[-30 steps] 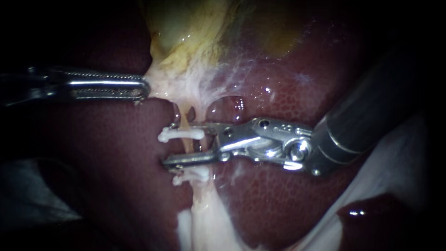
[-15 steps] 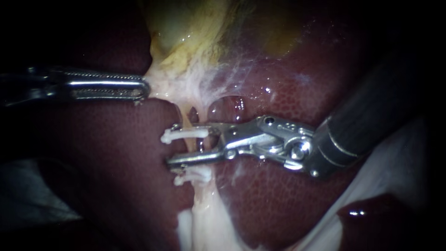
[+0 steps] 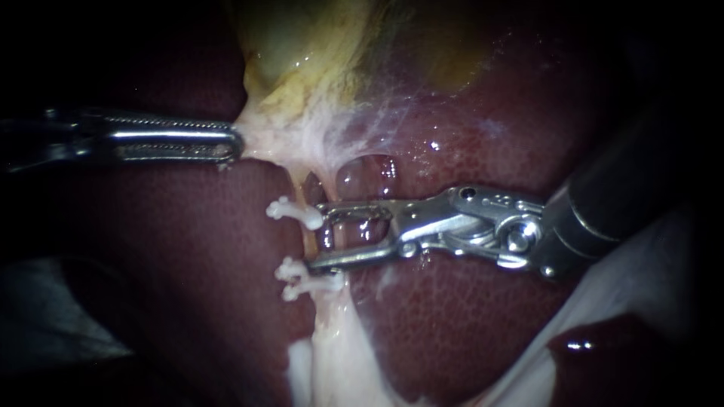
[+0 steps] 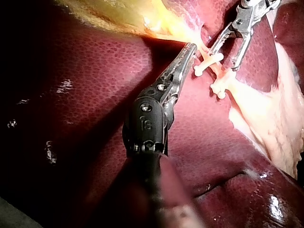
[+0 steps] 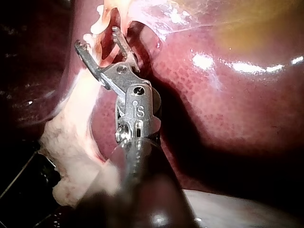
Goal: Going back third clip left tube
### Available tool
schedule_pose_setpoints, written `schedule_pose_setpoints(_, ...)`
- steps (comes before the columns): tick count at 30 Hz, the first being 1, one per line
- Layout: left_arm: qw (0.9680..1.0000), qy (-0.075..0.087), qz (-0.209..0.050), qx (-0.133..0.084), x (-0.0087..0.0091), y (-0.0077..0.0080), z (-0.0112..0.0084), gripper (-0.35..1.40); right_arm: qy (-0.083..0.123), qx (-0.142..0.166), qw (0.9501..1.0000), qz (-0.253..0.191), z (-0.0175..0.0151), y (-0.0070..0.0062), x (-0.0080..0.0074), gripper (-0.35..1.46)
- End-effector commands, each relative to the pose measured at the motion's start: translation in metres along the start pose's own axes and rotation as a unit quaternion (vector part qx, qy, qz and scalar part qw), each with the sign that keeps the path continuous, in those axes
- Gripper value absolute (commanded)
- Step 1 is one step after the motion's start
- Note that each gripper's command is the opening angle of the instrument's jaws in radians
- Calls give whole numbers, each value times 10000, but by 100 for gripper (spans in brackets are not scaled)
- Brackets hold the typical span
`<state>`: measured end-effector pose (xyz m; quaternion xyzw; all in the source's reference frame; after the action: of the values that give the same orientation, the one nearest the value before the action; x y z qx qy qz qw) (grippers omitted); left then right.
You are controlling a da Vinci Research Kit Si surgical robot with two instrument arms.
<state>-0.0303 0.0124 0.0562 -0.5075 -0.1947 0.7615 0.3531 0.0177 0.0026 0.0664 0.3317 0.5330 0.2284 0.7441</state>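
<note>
My right instrument [image 3: 317,235]: jaws spread, nothing between them, tips just beside the tube [image 3: 301,192] on its right side. White clips sit across the tube: the upper clip [image 3: 292,212] is level with my upper jaw tip. The lower clips [image 3: 302,277], two close together, are right under my lower jaw tip; can't tell if they touch. My left instrument [image 3: 226,143]: jaws pinched on pale tissue [image 3: 264,139] below the gallbladder [image 3: 317,45], which is stretched taut. Liver [image 3: 188,264] lies underneath.

A: Free room on the tube [image 3: 308,240]?
B: Bare stretch between upper clip [image 3: 293,213] and lower clips [image 3: 300,279]. The right tool [image 3: 320,238], jaws parted, stands just beside it.
A: Obstacles above?
B: Left tool [image 3: 232,144], clamped on pale tissue [image 3: 265,139]. Liver [image 3: 452,324] rightward lies clear.
</note>
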Motion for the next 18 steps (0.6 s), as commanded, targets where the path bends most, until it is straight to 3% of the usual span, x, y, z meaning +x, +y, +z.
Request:
schedule_pose_setpoints(1,10000,0,2,-4,0,0,0,-35,6,-5,10000,1,1,0,0,50)
schedule_pose_setpoints(10,10000,-1,3,-7,0,0,-1,-35,-70,-82,9999,31,-7,-5,1,50)
schedule_pose_setpoints(12,10000,-1,3,-10,0,0,-2,-35,-216,-197,9991,-298,-14,-11,1,50)
schedule_pose_setpoints(16,10000,-2,2,-14,0,-1,-3,-35,-616,-438,9893,-1251,-39,-28,2,50)
schedule_pose_setpoints(18,10000,-2,2,-14,0,-1,-3,-35,-645,-475,9846,-1551,-53,-36,3,50)
